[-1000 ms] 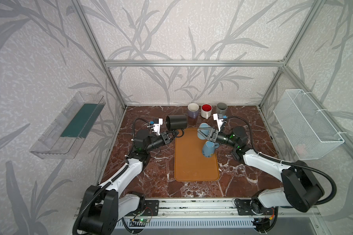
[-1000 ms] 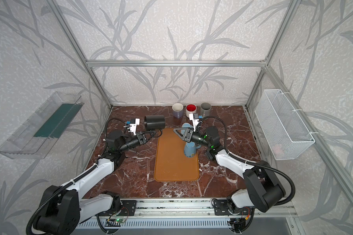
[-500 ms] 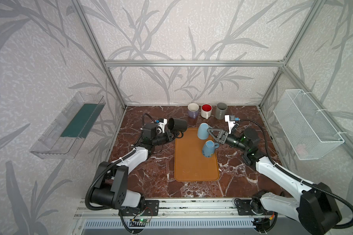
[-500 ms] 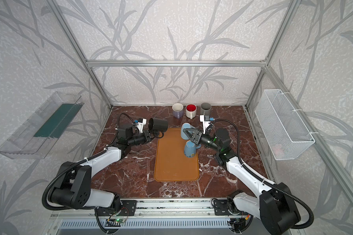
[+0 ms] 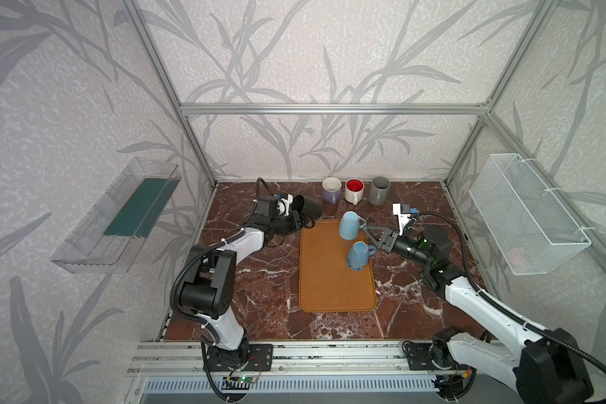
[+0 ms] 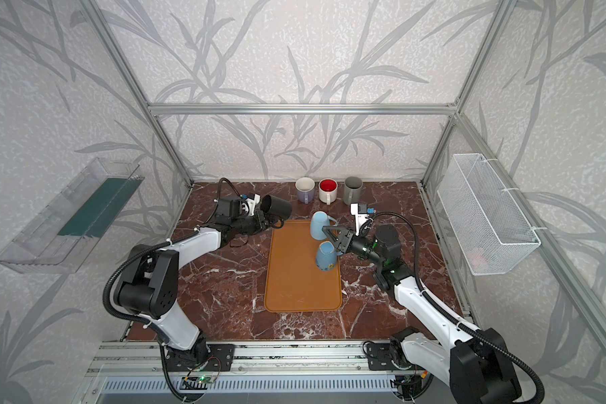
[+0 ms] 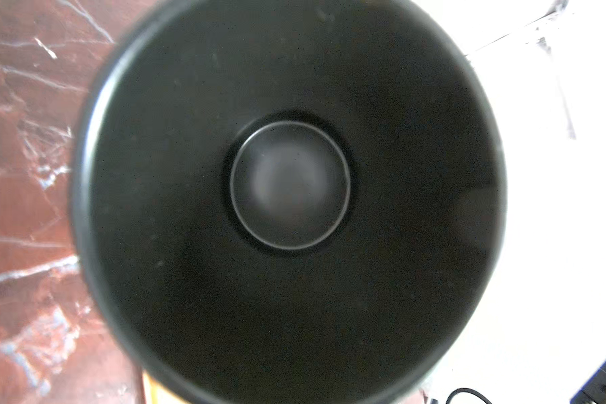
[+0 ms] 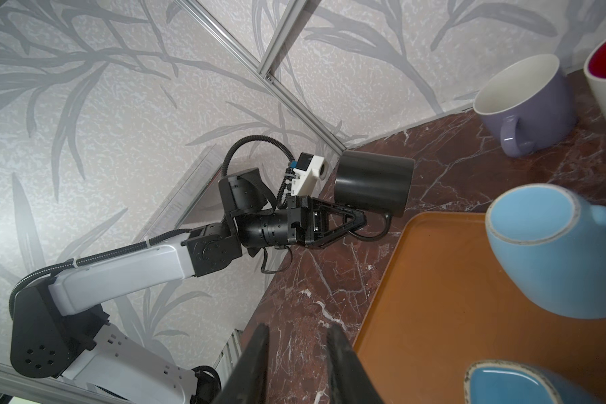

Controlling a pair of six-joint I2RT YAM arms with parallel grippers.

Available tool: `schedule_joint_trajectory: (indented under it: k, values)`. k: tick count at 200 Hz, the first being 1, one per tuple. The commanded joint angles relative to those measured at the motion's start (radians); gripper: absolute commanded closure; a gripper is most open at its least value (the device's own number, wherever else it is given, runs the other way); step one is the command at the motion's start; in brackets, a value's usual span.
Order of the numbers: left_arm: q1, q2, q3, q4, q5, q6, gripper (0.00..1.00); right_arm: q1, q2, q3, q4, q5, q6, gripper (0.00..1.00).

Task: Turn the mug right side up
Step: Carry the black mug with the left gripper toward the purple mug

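Mug [image 5: 308, 206], black, held sideways off table just beyond far-left corner of tray [image 5: 329, 280], mouth facing left. Handle pinched in left gripper [image 5: 300, 224], jaws clamped on it. Right gripper [image 5: 368, 235] empty, jaws apart, just right of two blue mugs [image 5: 350, 225] at tray's right edge.

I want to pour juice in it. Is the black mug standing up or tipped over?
Tipped on its side. The left gripper holds the black mug by its handle, mouth facing the wrist camera.
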Motion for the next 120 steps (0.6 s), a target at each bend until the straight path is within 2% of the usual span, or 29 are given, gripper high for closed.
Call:
schedule_joint_trajectory:
  k: [1,120]
  values:
    - [0.007,0.019,0.099,-0.027,-0.018,0.07,1.0,-0.014,-0.042,-0.01,-0.023,0.0,-0.027,0.7]
    - [0.001,0.239,0.481,-0.397,-0.184,0.206,1.0,-0.027,-0.077,-0.032,-0.075,-0.008,-0.049,0.67]
